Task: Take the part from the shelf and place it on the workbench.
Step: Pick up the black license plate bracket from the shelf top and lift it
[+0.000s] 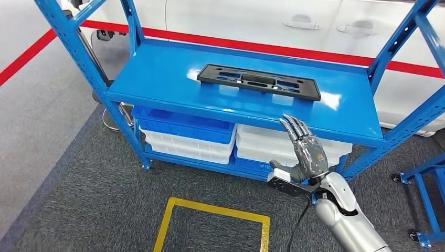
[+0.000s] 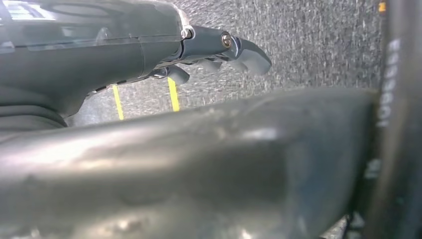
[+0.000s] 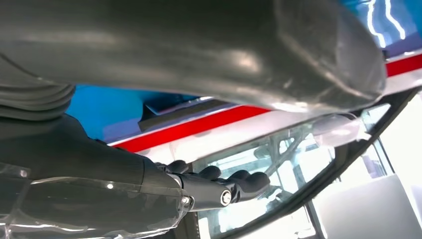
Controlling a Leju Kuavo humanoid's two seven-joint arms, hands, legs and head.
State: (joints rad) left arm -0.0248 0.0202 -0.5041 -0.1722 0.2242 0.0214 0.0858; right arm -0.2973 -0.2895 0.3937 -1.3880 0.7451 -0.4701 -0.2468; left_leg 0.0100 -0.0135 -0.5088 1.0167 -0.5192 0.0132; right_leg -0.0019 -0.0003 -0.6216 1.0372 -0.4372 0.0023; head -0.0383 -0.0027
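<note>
A long black plastic part (image 1: pixel 258 82) with several slots lies flat on the top board of the blue shelf (image 1: pixel 157 79), near its middle. My right hand (image 1: pixel 304 149) is raised in front of the shelf's front edge, below and nearer than the part, with its fingers stretched apart and nothing in it. In the right wrist view the right hand (image 3: pixel 149 189) has its fingers straight, and the part (image 3: pixel 179 112) shows as a dark strip beyond them. My left hand (image 2: pixel 124 50) hangs over the grey carpet, fingers loose and holding nothing.
Under the top board sit a blue bin (image 1: pixel 181 126) and white bins (image 1: pixel 273 149). A yellow taped square (image 1: pixel 212 210) marks the carpet in front. A white car (image 1: pixel 252 21) stands behind the shelf. Another blue frame (image 1: pixel 427 199) is at the right.
</note>
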